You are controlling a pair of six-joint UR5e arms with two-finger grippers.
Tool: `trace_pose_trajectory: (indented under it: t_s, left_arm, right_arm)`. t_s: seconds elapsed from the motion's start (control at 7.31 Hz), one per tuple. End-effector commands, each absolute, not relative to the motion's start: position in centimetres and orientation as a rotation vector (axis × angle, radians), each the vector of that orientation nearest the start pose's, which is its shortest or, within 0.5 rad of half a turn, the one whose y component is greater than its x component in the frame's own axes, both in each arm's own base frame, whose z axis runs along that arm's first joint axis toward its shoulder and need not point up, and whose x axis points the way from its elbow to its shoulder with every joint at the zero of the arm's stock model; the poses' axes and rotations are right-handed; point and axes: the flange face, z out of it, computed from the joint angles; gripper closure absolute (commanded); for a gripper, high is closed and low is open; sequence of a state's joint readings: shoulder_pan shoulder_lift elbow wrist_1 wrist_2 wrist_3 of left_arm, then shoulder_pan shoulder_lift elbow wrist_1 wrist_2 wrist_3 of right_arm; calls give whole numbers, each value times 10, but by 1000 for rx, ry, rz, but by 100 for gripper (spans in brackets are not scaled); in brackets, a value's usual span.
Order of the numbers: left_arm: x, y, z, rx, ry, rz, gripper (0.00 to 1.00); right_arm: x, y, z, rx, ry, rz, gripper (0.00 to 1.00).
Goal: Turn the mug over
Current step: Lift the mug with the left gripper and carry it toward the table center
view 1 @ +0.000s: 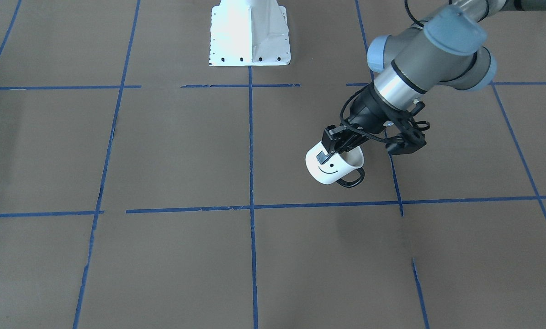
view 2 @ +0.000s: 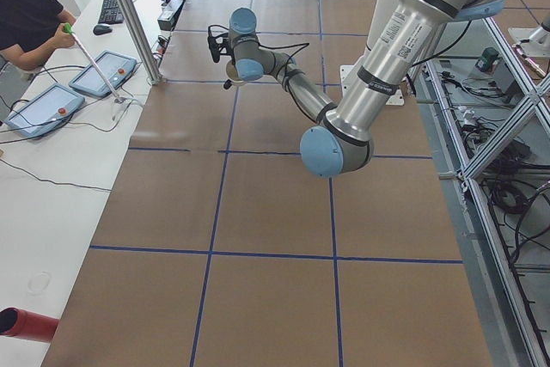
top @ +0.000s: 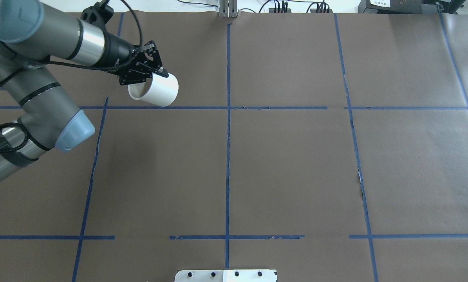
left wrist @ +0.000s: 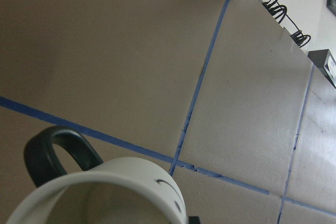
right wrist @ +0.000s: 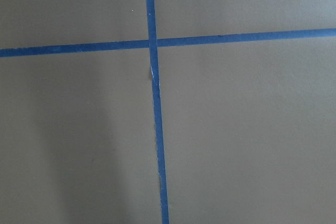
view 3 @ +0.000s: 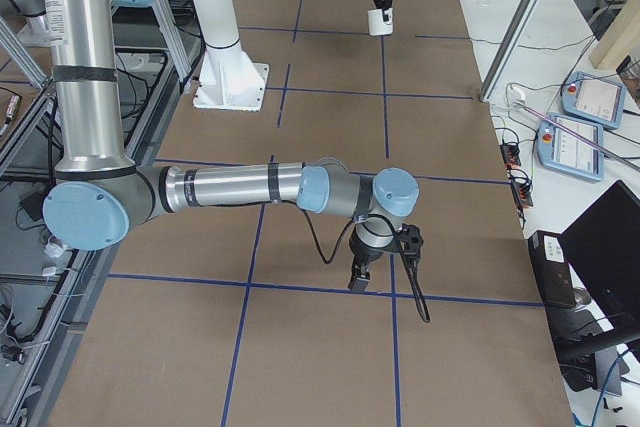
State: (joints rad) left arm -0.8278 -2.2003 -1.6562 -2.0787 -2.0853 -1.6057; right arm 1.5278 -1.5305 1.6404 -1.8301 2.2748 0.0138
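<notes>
While L jaws pinch its rim, mug [view 1: 331,168] tilts near-sideways, mouth toward them; R jaws open.

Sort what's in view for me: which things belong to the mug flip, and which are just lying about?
In the job:
- mug, held tilted, smiley face showing
- left gripper, shut on the mug's wall

Just there:
- right gripper, far from the mug; open
- blue tape lines
- white robot base
- pendants on the side bench
</notes>
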Motion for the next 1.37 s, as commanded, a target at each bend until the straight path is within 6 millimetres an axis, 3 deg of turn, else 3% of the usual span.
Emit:
trace_pose_trajectory:
  t_s: [0.0, 0.27, 0.41, 0.55, 0.68, 1.23]
  left_arm:
    - [444, -529, 133, 100, 1116, -365, 100]
    - [487, -514, 115, 64, 1005, -271, 100]
    - [538, -506, 104, 14, 952, -236, 100]
    - [569, -521, 94, 13, 906, -245, 100]
    - [591, -514, 91, 17, 884, -195, 100]
    - [628, -506, 107, -1, 824, -138, 100]
  right_arm:
    - [48, -497, 633, -161, -698, 24, 0]
    - [48, -497, 634, -162, -698, 24, 0]
    - [48, -497, 635, -164, -698, 25, 0]
    - [48, -497, 633, -161, -698, 24, 0]
    - [48, -497, 633, -161, -698, 24, 0]
    - [48, -497, 634, -162, -698, 24, 0]
